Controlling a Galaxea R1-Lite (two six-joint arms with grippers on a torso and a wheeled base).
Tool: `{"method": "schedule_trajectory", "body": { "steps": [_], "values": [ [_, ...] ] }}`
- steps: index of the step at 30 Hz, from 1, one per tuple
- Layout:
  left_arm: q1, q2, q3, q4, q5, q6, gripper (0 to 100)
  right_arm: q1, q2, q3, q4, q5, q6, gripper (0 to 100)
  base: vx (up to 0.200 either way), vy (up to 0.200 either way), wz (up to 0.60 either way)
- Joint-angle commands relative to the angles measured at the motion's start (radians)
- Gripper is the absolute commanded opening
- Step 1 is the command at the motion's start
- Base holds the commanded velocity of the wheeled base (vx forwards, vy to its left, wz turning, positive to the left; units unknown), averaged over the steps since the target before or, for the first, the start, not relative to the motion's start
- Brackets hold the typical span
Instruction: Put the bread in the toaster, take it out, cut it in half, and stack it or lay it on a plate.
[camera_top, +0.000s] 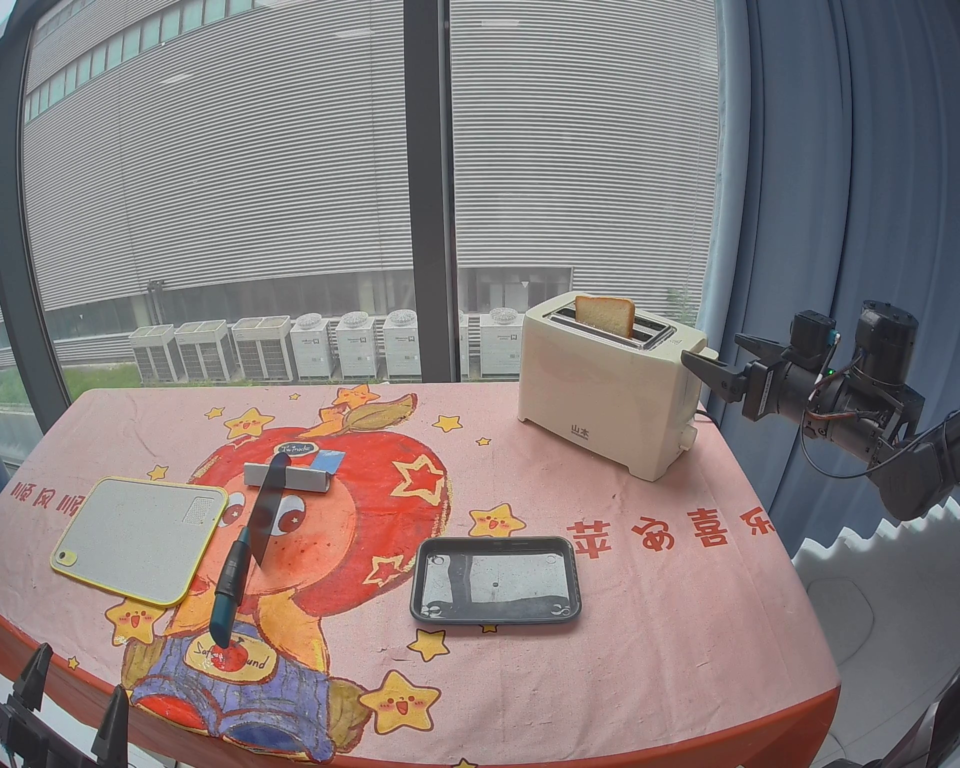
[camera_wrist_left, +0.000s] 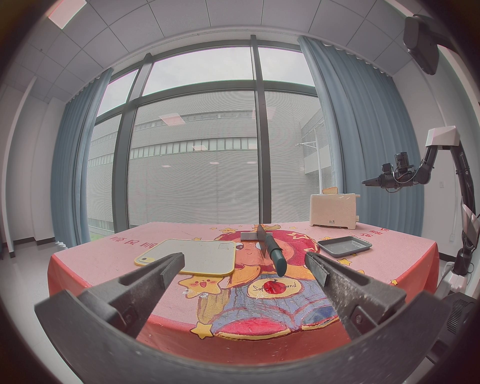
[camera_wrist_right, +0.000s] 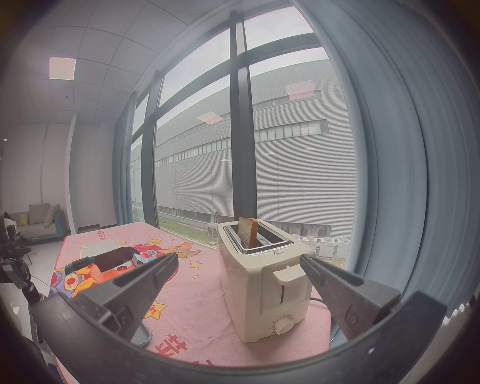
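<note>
The right arm is held out level beside the counter's (camera_top: 690, 620) right edge, at about the height of the toaster's top. Its wrist is straight, and the right gripper (camera_top: 718, 352) points at the end of the toaster (camera_top: 610, 400) that carries the lever and dial. The gripper's fingers are spread wide with nothing between them, and they stop just short of the toaster without touching it. In the right wrist view the lever sits near the top of its track, with the round dial below it. The slice of bread (camera_top: 605, 315) stands upright in a slot of the cream toaster, its upper part sticking out above the top. The toaster stands at the far right of the pink cartoon-printed cloth that covers the counter. The left arm is low at the counter's near left corner, and the left gripper (camera_top: 75, 700) has its fingertips just showing past the counter's edge. It is spread open and grasps nothing, well apart from everything on the cloth. A black rectangular plate (camera_top: 497, 545) lies flat near the middle front of the counter. A pale cutting board (camera_top: 140, 538) with a yellow-green rim lies at the left. Between the two lies a knife (camera_top: 245, 555), its dark blade propped on a small grey knife rest (camera_top: 288, 476) and its teal handle pointing toward the near edge.
</note>
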Motion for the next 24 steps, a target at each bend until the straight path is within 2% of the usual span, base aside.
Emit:
{"method": "schedule_trajectory", "body": {
  "steps": [1, 6, 16, 19, 24],
  "values": [
    [0.0, -0.016, 0.016, 0.0, 0.0, 0.0, 100, 0.002, 0.018, -0.045, 0.035, 0.007, -0.001, 100, 0.0, 0.0, 0.0],
    [0.0, -0.016, 0.016, 0.0, 0.0, 0.0, 100, -0.007, 0.034, -0.125, 0.099, 0.016, -0.001, 100, 0.0, 0.0, 0.0],
    [0.0, -0.016, 0.016, 0.0, 0.0, 0.0, 100, 0.005, 0.071, -0.324, 0.314, 0.027, -0.017, 100, 0.0, 0.0, 0.0],
    [0.0, -0.016, 0.016, 0.0, 0.0, 0.0, 100, 0.005, 0.09, -0.358, 0.345, 0.049, -0.02, 100, 0.0, 0.0, 0.0],
    [0.0, -0.016, 0.016, 0.0, 0.0, 0.0, 100, 0.01, 0.143, -0.409, 0.359, 0.05, -0.024, 100, 0.0, 0.0, 0.0]
  ]
}}
